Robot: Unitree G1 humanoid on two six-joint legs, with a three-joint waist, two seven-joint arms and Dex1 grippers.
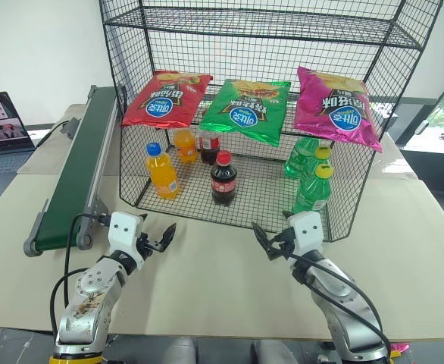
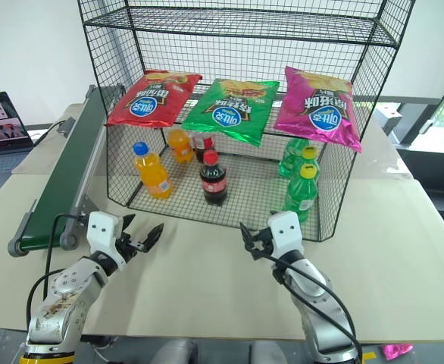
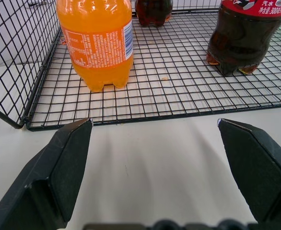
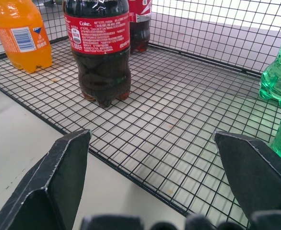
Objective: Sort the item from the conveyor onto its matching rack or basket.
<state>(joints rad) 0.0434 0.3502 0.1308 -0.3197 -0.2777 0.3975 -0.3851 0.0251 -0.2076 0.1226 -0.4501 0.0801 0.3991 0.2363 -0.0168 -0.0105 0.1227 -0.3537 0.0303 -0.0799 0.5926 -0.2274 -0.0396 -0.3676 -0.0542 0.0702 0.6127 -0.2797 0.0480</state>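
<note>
The orange soda bottle (image 1: 162, 171) is seen standing upright in the bottom tier of the black wire rack (image 1: 373, 114), near its front left corner — long axis vertical, blue cap up. A cola bottle (image 1: 223, 179) stands just to its right, apart from it. The conveyor (image 1: 78, 174) lies left of the rack. Both the left gripper (image 1: 158, 240) and the right gripper (image 1: 271, 244) are held wide and empty over the table (image 1: 207, 265) — just before the rack's open front.
</note>
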